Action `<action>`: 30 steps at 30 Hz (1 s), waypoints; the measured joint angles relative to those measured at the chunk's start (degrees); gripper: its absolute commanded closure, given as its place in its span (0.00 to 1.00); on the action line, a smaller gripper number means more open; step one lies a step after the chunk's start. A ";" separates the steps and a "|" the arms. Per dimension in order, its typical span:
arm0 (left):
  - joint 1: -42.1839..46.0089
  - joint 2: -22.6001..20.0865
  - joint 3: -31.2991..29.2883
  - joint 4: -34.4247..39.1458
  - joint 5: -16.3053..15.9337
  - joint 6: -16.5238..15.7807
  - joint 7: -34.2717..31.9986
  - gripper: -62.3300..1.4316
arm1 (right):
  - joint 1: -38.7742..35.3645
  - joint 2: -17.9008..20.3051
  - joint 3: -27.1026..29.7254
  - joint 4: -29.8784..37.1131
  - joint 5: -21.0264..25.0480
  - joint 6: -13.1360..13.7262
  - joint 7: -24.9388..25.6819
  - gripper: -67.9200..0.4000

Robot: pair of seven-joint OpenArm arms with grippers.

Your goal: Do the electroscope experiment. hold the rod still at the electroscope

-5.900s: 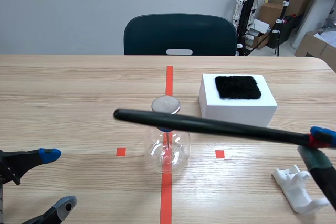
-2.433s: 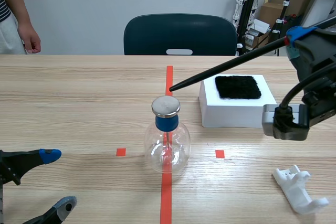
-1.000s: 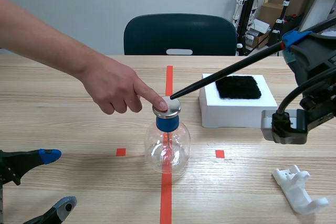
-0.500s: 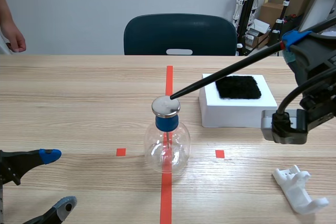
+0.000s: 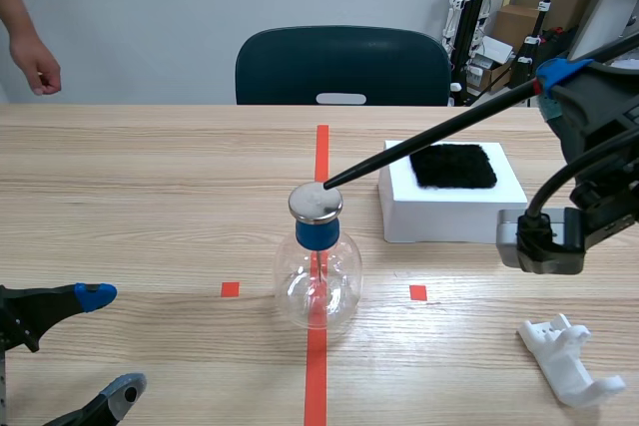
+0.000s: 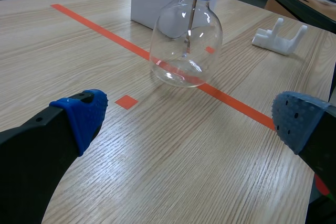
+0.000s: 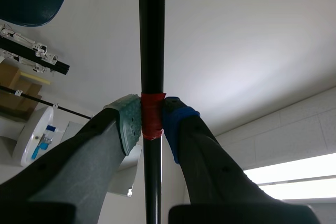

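The right end effector [image 7: 151, 121] clamps the black rod [image 5: 419, 145] — its tip meets the metal cap [image 5: 316, 203] of the electroscope [image 5: 318, 271]. The left end effector [image 6: 190, 119] waits with fingers spread wide — nearer the robot than the electroscope.

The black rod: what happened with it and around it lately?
The right gripper lifted the rod from across the flask and tilted its tip to the metal cap. A person's hand touched the cap, then pulled away. Flask, white box and left gripper stayed put.
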 measured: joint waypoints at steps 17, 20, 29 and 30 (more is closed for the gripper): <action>0.00 0.00 0.00 0.00 -0.02 0.00 0.00 0.00 | -15.61 -1.09 12.41 10.16 16.35 -5.05 -0.46 0.99; 0.00 0.00 0.00 0.00 0.00 0.00 0.02 0.00 | -20.48 -4.52 17.29 13.16 18.51 -6.91 -0.24 0.99; 0.00 0.00 0.00 0.00 0.00 0.00 0.02 0.00 | -37.79 -18.80 27.47 18.27 25.40 -13.94 13.07 0.99; 0.00 0.00 0.00 0.00 0.00 0.00 0.00 0.00 | -39.71 -19.91 28.28 18.27 27.32 -15.06 16.00 0.99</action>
